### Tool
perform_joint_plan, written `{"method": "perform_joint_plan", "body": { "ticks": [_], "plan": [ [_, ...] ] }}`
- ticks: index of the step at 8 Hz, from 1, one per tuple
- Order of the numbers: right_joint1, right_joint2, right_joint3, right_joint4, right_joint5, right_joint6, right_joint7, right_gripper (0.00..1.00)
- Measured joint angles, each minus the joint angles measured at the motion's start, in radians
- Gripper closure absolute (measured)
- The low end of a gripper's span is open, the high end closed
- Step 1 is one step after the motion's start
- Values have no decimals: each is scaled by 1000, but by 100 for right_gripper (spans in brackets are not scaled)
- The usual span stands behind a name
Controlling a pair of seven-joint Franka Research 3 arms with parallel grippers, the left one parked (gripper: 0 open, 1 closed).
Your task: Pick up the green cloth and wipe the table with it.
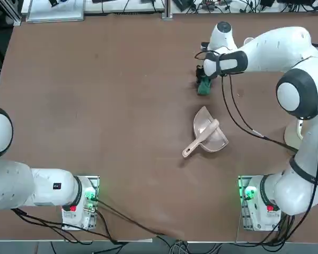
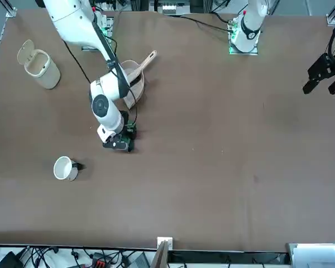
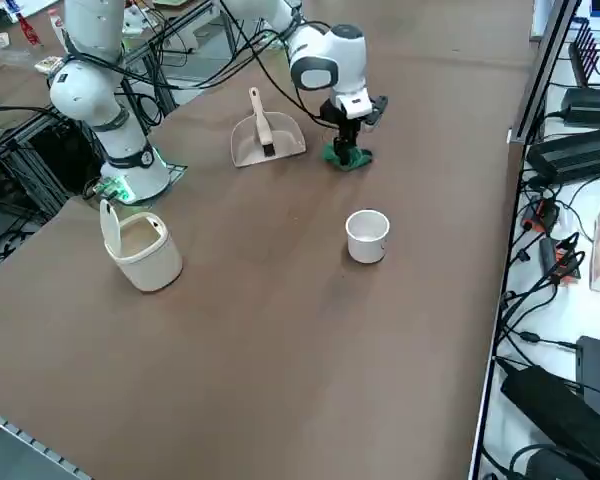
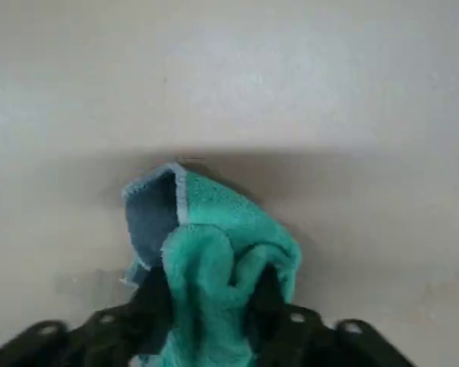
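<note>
Right gripper clenched on the green cloth, low over the table

In the wrist view the cloth bunches up between the two fingers, its free end spilling out toward the brown surface. From overhead the cloth sits under the wrist, in the far right part of the table, with the beige dustpan nearer the robot's base and apart from it. From the side the cloth touches the tabletop; a white cup and a beige bin stand farther off
</note>
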Motion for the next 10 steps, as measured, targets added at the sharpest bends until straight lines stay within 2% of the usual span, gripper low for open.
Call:
{"method": "perform_joint_plan", "body": {
  "ticks": [1, 3, 5, 7, 8, 10],
  "plan": [
    [0, -2, -1, 5, 0, -17, 0, 69],
    [-1, -4, -6, 40, -10, -122, 0, 78],
    [-5, -15, -31, 116, -30, -307, -1, 78],
    [-12, -48, -71, 140, -35, -444, -50, 79],
    [-28, -55, -81, 126, -36, -470, -85, 84],
    [-86, -55, -89, 66, -68, -468, -206, 84]
  ]
}}
